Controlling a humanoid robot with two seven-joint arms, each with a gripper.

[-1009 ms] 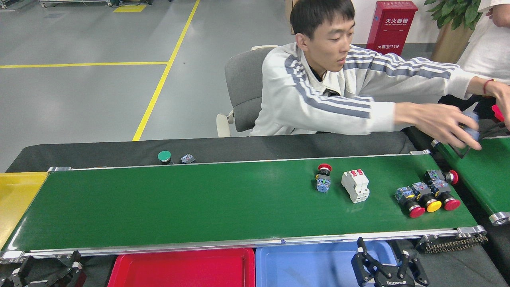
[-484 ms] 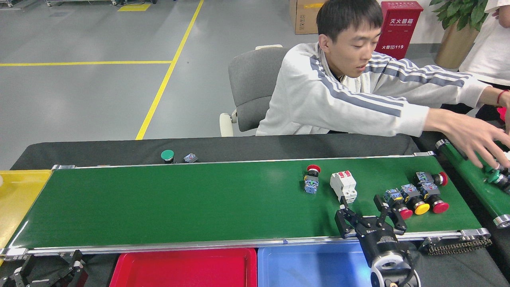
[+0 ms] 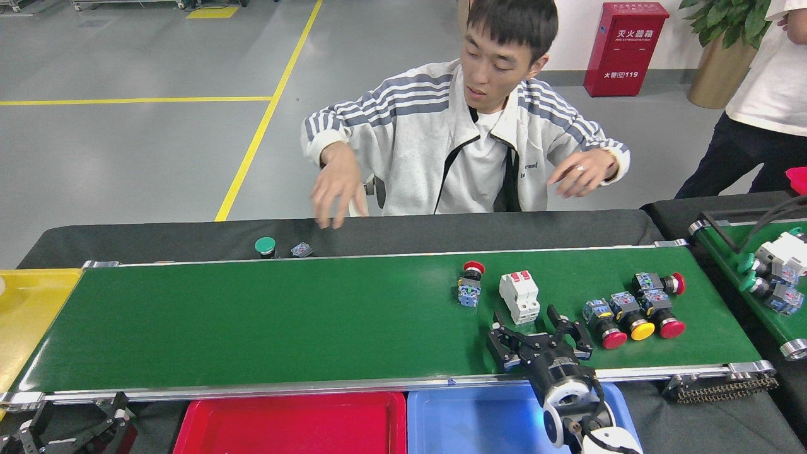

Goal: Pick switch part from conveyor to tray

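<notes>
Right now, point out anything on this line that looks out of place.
A green push button and a small grey-blue block sit off the conveyor, on the black cloth behind its far rail. Every other part lies on a belt.

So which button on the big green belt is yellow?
The yellow-capped button, the middle one in the front row of three on the conveyor. Its neighbours on either side have red caps.

Matt green conveyor (image 3: pixel 252 321) belt, silver metal rails, glossy red plastic tray (image 3: pixel 290 425)
</notes>
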